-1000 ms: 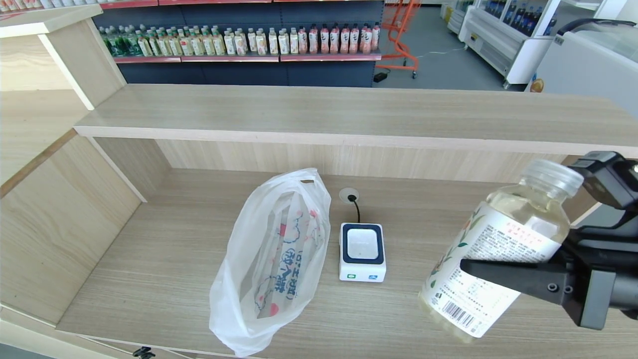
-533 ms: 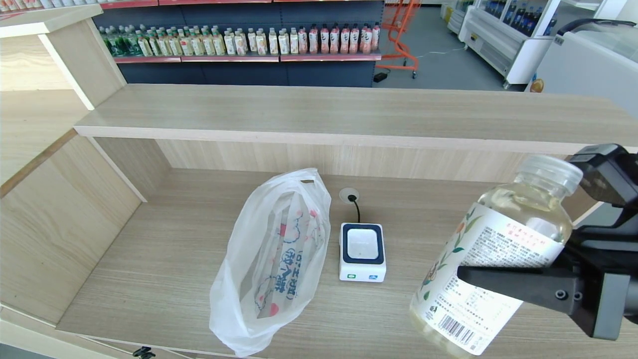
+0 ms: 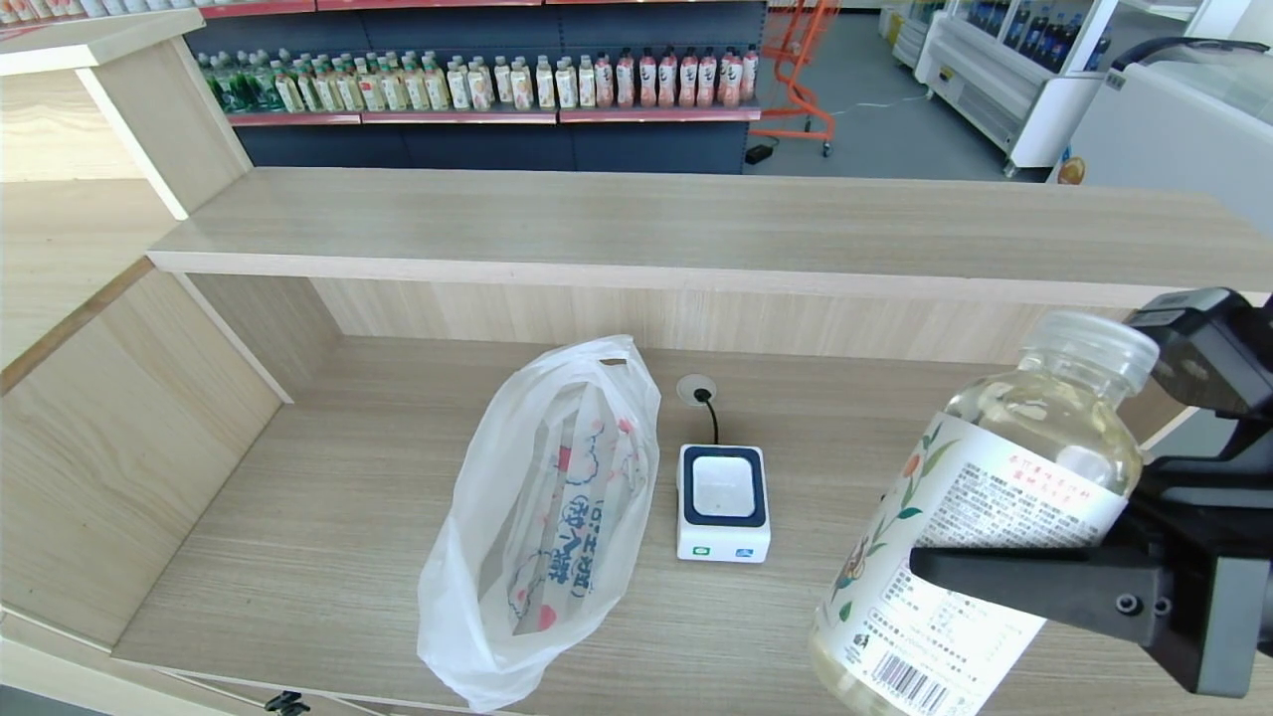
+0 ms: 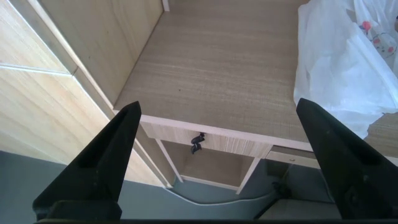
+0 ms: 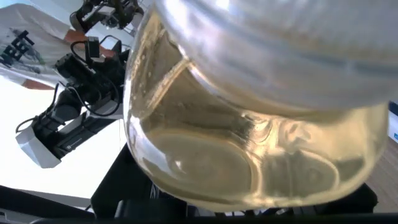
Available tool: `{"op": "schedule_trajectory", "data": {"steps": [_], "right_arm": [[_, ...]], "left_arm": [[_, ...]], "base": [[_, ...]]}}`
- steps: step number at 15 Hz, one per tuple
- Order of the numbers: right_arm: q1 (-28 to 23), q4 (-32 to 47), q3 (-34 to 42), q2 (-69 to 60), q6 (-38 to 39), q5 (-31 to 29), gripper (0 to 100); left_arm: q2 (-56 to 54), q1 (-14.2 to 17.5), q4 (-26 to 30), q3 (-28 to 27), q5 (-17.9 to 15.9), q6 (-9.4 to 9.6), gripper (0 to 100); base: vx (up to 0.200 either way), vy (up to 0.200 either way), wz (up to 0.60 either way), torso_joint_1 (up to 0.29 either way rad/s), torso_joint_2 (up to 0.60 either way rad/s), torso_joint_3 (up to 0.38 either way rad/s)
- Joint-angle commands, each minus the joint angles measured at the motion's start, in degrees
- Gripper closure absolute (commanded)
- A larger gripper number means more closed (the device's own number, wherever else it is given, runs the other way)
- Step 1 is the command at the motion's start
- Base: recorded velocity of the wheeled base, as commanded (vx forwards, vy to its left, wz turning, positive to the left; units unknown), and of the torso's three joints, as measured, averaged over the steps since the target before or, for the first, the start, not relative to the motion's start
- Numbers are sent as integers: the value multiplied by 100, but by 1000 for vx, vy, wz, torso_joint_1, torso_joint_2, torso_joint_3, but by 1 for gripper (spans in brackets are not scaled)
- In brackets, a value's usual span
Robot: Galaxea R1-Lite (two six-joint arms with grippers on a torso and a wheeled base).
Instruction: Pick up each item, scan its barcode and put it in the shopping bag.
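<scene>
A clear bottle [image 3: 980, 517] of pale yellow drink with a white flowered label hangs tilted above the counter's right side, barcode low near the front. My right gripper [image 3: 1044, 582] is shut on the bottle's middle; the bottle's cap and shoulder loom close in the right wrist view. The white barcode scanner [image 3: 723, 502] sits mid-counter, left of the bottle. The translucent shopping bag [image 3: 542, 517] lies left of the scanner with print on the bag itself. My left gripper [image 4: 217, 162] is open, hanging off the counter's front edge, with the bag [image 4: 348, 62] beyond it.
The wooden counter [image 3: 328, 537] is boxed in by a back wall, a left side panel and a raised shelf [image 3: 696, 224] above. The scanner's cable runs to a grommet [image 3: 696, 388] behind it. Bare counter lies left of the bag.
The right gripper has carried the bottle a little higher and slightly left, toward the front of the counter. The bag, the scanner and the left arm stay put.
</scene>
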Motion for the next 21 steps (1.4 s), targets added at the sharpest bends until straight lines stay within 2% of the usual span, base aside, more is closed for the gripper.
{"op": "schedule_trajectory", "data": {"steps": [1, 14, 15, 16, 19, 21], "right_arm": [[4, -3, -12, 8, -3, 11, 100], [22, -30, 32, -53, -73, -24, 100], [-22, -3, 76, -44, -328, -51, 100], [-189, 5, 190, -18, -1013, -51, 100], [-1182, 111, 410, 369, -3624, -279, 100], [-1859, 49, 392, 799, -4969, -771, 100]], "left_arm": [[-2, 1, 1, 0, 3, 0, 0], [-2, 1, 1, 0, 3, 0, 0], [-2, 1, 1, 0, 3, 0, 0], [-2, 1, 1, 0, 3, 0, 0], [-2, 1, 1, 0, 3, 0, 0], [-2, 1, 1, 0, 3, 0, 0]], "base": [[0, 0, 0, 0, 0, 0], [0, 0, 0, 0, 0, 0], [0, 0, 0, 0, 0, 0], [0, 0, 0, 0, 0, 0], [0, 0, 0, 0, 0, 0], [0, 0, 0, 0, 0, 0]]}}
